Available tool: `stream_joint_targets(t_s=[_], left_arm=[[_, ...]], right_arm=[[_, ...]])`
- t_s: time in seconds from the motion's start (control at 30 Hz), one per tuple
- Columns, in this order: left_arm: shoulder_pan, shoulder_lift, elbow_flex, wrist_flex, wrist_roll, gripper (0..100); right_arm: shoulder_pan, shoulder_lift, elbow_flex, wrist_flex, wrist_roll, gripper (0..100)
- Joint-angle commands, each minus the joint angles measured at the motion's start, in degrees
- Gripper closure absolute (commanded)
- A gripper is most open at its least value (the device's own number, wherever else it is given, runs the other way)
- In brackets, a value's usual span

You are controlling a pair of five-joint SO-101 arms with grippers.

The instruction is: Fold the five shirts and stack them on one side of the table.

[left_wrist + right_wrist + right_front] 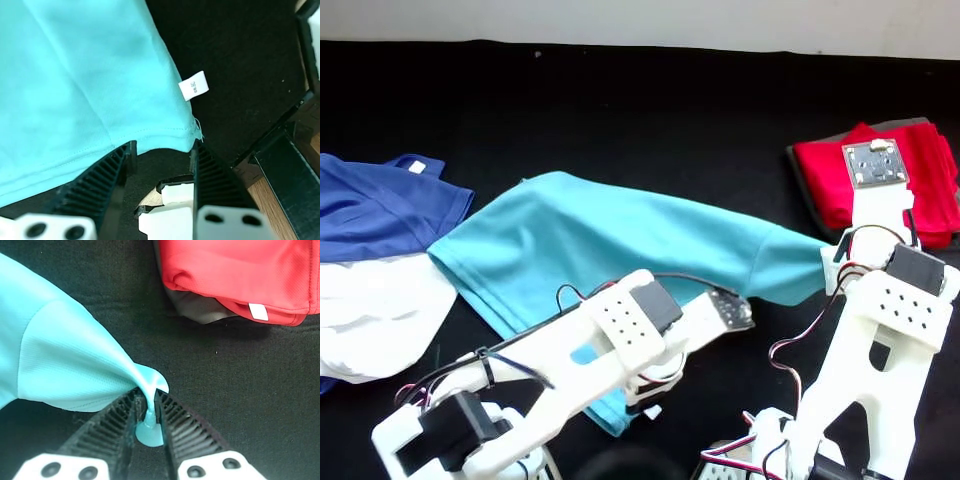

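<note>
A teal shirt (620, 240) lies spread across the middle of the black table (620, 100). My right gripper (148, 407) is shut on the pinched tip of its sleeve (145, 377), which is pulled taut toward the right. My left gripper (162, 147) is open at the shirt's near hem (150, 135), with the hem corner just at the mouth of its fingers and a white tag (193, 86) beside it. A folded red shirt (910, 175) rests on a grey one (200, 312) at the far right.
A blue shirt (370, 205) and a white shirt (370, 310) lie crumpled at the left edge. The table's wooden edge (270, 210) shows close to the left gripper. Bare black cloth stretches along the back.
</note>
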Motion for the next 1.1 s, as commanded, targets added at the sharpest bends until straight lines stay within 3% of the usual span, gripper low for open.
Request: stream_joint_targets(t_s=[0.0,0.17,0.53,0.8,0.9,1.07], left_arm=[[0.40,-0.13,3.30,-4.66,1.76,81],[1.63,-0.13,6.64,-9.58,4.92,81],[5.58,0.04,6.99,-9.76,5.10,81],[5.41,9.10,4.97,-8.88,5.01,78],[5.58,9.89,0.48,-5.10,4.75,83],[4.70,10.33,-4.79,-2.02,1.14,99]], right_arm=[[0.48,0.04,0.13,-0.66,0.53,99.2],[0.48,0.13,0.13,-0.75,0.53,99.2],[-0.13,0.13,0.13,-0.75,0.53,99.2],[-0.75,0.04,0.13,-0.66,0.53,99.2],[-0.66,-0.22,0.13,-0.66,0.53,99.2],[-0.57,-0.40,0.13,-0.57,0.53,99.2]])
